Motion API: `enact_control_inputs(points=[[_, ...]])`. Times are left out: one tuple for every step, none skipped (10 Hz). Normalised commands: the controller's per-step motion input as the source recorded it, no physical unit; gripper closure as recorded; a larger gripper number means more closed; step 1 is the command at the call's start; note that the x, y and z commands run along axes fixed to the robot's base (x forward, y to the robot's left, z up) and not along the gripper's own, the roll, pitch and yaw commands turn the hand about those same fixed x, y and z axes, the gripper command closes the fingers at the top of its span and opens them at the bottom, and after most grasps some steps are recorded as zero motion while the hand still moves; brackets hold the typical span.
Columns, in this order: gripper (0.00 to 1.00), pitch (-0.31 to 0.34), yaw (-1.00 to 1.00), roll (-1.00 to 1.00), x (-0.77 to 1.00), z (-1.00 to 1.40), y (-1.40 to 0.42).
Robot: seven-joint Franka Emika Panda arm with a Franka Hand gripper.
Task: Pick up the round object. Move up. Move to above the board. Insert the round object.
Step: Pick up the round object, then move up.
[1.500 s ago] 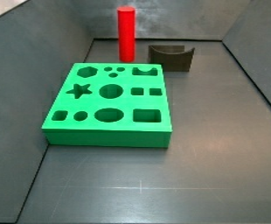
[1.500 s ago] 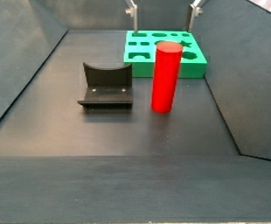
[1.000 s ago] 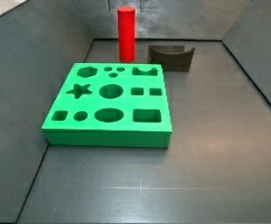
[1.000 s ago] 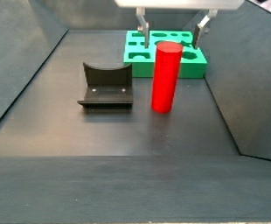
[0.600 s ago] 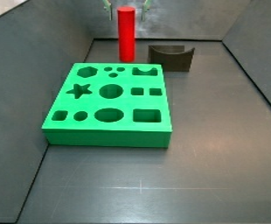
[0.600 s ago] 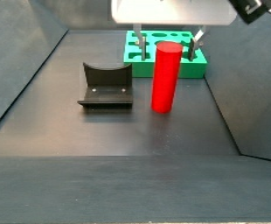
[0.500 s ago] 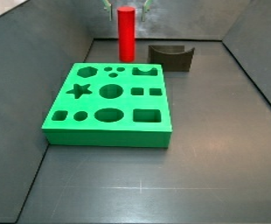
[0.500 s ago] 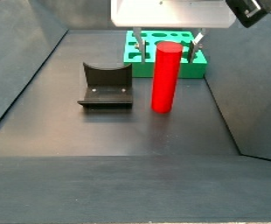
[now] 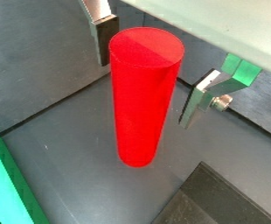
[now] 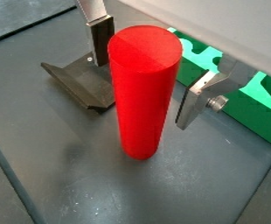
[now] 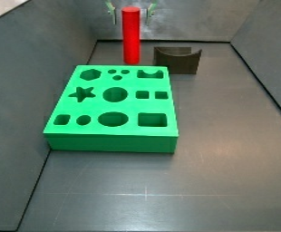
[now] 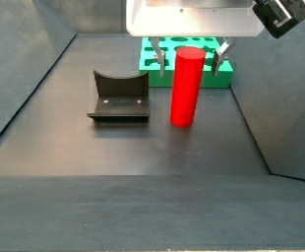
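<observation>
While the round object (image 9: 142,96) is standing upright on the floor, ungrasped, the gripper (image 9: 149,68) is straddling its top with fingers spread, leaving pickup, lift, transfer and insertion into the board (image 11: 115,104) outstanding.

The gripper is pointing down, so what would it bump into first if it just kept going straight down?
Probably the round object. The gripper hangs open over it, one finger on each side, not touching. Going down, the fingers would likely slide past its sides, and the gripper's body would meet its top, before the fingers reach the floor.

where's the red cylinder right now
The round object stands upright on the dark floor, between the board and the camera in a side view, beside the fixture. The open gripper straddles its top, fingers clear of it in both wrist views.
</observation>
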Motion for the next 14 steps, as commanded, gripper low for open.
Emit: enact_control_inputs(points=[[1.00, 0.000, 0.00, 0.00, 0.00, 0.00, 0.00], [1.00, 0.000, 0.00, 0.00, 0.00, 0.00, 0.00], [1.00, 0.000, 0.00, 0.00, 0.00, 0.00, 0.00], [1.00, 0.000, 0.00, 0.00, 0.00, 0.00, 0.00], [1.00, 0.000, 0.00, 0.00, 0.00, 0.00, 0.00], [1.00, 0.000, 0.00, 0.00, 0.00, 0.00, 0.00], [1.00, 0.000, 0.00, 0.00, 0.00, 0.00, 0.00], [1.00, 0.000, 0.00, 0.00, 0.00, 0.00, 0.00], [1.00, 0.000, 0.00, 0.00, 0.00, 0.00, 0.00], [1.00, 0.000, 0.00, 0.00, 0.00, 0.00, 0.00], [1.00, 0.000, 0.00, 0.00, 0.00, 0.00, 0.00], [1.00, 0.000, 0.00, 0.00, 0.00, 0.83, 0.00], [1.00, 0.012, 0.03, 0.00, 0.02, 0.81, 0.02], [1.00, 0.062, 0.02, 0.01, -0.01, 0.65, 0.02]])
